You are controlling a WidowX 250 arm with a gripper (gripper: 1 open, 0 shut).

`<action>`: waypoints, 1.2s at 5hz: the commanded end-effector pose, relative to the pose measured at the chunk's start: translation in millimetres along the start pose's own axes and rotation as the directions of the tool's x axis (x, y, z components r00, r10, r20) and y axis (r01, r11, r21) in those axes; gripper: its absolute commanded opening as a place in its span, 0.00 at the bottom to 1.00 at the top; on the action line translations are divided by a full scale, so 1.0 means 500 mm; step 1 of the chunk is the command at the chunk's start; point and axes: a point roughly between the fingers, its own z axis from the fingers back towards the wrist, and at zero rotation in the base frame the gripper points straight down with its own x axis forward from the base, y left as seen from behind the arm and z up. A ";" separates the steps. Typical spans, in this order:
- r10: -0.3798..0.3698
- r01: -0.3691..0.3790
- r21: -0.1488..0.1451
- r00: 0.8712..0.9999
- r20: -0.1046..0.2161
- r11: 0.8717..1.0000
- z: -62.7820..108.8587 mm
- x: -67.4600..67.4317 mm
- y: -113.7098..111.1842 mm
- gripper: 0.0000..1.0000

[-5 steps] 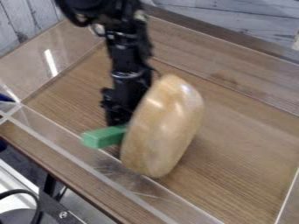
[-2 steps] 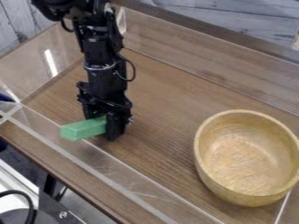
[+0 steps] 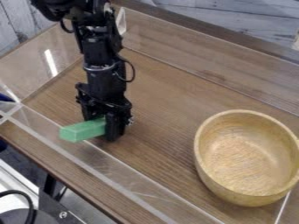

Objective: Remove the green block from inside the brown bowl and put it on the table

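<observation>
One green block [image 3: 82, 130], long axis roughly horiz. in view, runs L–R w/ a slight tilt: left end a bit lower, right end going up into the gripper [image 3: 100, 124]. Left end points toward the clear acrylic wall [image 3: 105, 164] at the near-left side. Block's at the gripper's tip, out of the bowl, close to the near-left edge of the table [image 3: 158, 131]; can't tell if it touches the wood. Jaws closed on the block's right end, part of it hidden by black fingers. Black arm [image 3: 100, 48] comes down from upper left of view, above the gripper. Brown bowl [image 3: 246, 157] is well apart, on the right side of the table, upright, opening up, nothing in it. White plank wall [image 3: 239, 16] behind, at top; black cable [image 3: 21, 194] lower left, outside the acrylic.
</observation>
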 end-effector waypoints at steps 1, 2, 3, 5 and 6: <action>0.015 -0.016 0.017 0.998 0.057 1.000 0.036 0.014 0.006 0.00; 0.022 -0.022 0.012 0.998 0.059 1.000 0.043 0.014 0.004 0.00; 0.030 -0.031 0.009 0.997 0.071 0.999 0.057 0.017 0.001 0.00; 0.045 -0.046 0.006 0.994 0.099 0.999 0.089 0.025 -0.006 0.00; 0.049 -0.050 0.004 0.994 0.102 0.999 0.093 0.026 -0.010 0.00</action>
